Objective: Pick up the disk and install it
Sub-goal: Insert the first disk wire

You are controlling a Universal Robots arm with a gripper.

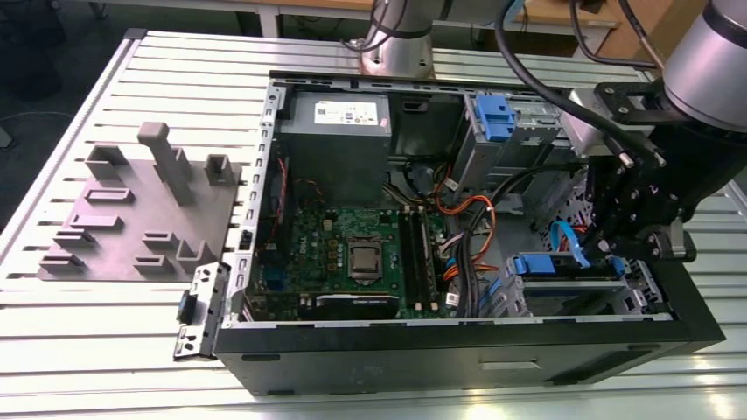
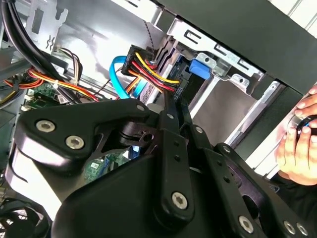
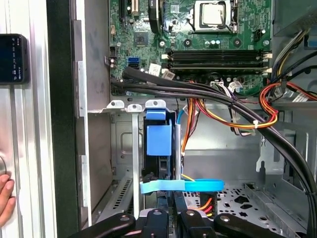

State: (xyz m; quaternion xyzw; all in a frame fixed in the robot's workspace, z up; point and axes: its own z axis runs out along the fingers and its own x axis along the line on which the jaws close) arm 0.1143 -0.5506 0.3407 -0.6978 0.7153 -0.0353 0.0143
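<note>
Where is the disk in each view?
Exterior view: disk in the drive cage, exterior view's right, by the gripper.
First wrist view: blue-framed, in the cage slot.
Second wrist view: in the cage, past the power plug.
Shared landmark: light-blue cable.

The arm (image 1: 715, 61) holds its claw (image 1: 617, 252) pointing steeply downward.

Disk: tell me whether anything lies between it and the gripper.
Yes. In the first wrist view a flat blue cable crosses between the gripper and the disk, which stands upright in the bay. Nothing else visible lies between them.
</note>
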